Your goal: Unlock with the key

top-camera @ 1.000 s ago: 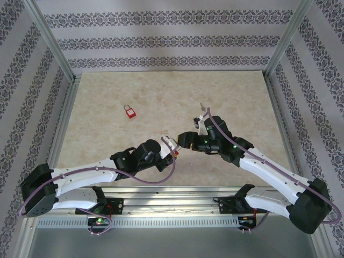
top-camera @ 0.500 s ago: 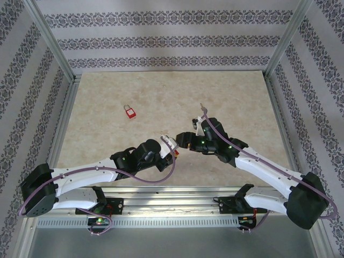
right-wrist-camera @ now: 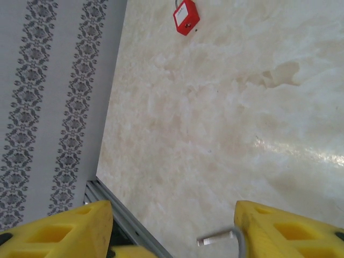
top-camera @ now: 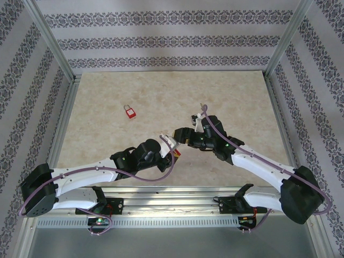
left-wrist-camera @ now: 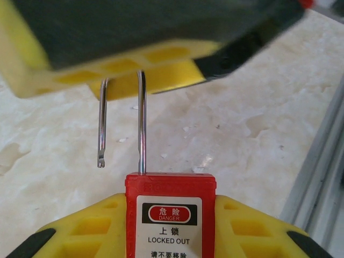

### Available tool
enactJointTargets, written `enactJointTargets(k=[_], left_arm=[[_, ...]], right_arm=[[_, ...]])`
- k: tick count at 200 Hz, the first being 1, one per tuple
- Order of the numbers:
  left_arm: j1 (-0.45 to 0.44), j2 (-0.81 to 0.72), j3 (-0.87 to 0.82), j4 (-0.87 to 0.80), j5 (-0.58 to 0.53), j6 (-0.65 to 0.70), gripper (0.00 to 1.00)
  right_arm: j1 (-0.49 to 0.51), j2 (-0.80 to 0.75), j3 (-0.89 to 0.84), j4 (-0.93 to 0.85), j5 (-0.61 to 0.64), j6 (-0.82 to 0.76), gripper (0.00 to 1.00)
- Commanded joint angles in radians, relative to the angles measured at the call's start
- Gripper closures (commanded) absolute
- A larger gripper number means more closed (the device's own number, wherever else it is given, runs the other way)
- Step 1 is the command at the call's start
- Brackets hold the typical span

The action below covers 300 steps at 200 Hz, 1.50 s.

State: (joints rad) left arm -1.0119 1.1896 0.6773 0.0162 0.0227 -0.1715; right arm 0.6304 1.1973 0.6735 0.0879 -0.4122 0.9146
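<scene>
My left gripper (left-wrist-camera: 171, 236) is shut on a red padlock (left-wrist-camera: 171, 185) labelled "LOCKED OUT", pinched between its yellow pads. The steel shackle (left-wrist-camera: 141, 123) stands raised, with one leg seated in the body and the other leg's end hanging free. My right gripper (top-camera: 179, 135) is open and sits right over the shackle's top, meeting the left gripper (top-camera: 171, 145) at the table's front middle. In the right wrist view the shackle's free end (right-wrist-camera: 217, 238) shows between the yellow fingers (right-wrist-camera: 279, 228), close to the right one. A small grey object (top-camera: 201, 106), possibly the key, lies beyond the right arm.
A second red padlock (top-camera: 129, 111) lies on the beige table at mid left, also visible far off as a red padlock (right-wrist-camera: 186, 16) in the right wrist view. Patterned walls and metal frame rails (top-camera: 63, 121) bound the table on the sides.
The right gripper has slid left toward the left gripper and now reaches the held padlock's shackle. The left arm and the far padlock have stayed put.
</scene>
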Motion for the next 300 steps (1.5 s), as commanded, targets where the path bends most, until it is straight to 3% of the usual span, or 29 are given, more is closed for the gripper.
enactJointTargets(k=[1, 38, 114, 167, 300], left_arm=[[0.016, 0.012, -0.001, 0.034, 0.020, -0.053, 1.00], [0.040, 0.019, 0.007, -0.062, -0.040, -0.086, 1.00], [0.092, 0.052, 0.075, -0.348, -0.222, -0.101, 1.00], [0.166, 0.179, 0.192, -0.570, -0.215, -0.121, 1.00], [0.197, 0.466, 0.271, -0.507, -0.120, -0.132, 1.00]], right_arm=[[-0.009, 0.009, -0.018, 0.088, -0.030, 0.014, 0.38], [-0.023, -0.025, -0.028, 0.042, -0.020, -0.008, 0.25], [-0.076, -0.115, -0.059, -0.056, -0.028, -0.069, 0.12], [-0.113, -0.200, -0.080, -0.107, -0.033, -0.090, 0.08], [-0.133, -0.348, -0.103, -0.244, 0.006, -0.120, 0.06]])
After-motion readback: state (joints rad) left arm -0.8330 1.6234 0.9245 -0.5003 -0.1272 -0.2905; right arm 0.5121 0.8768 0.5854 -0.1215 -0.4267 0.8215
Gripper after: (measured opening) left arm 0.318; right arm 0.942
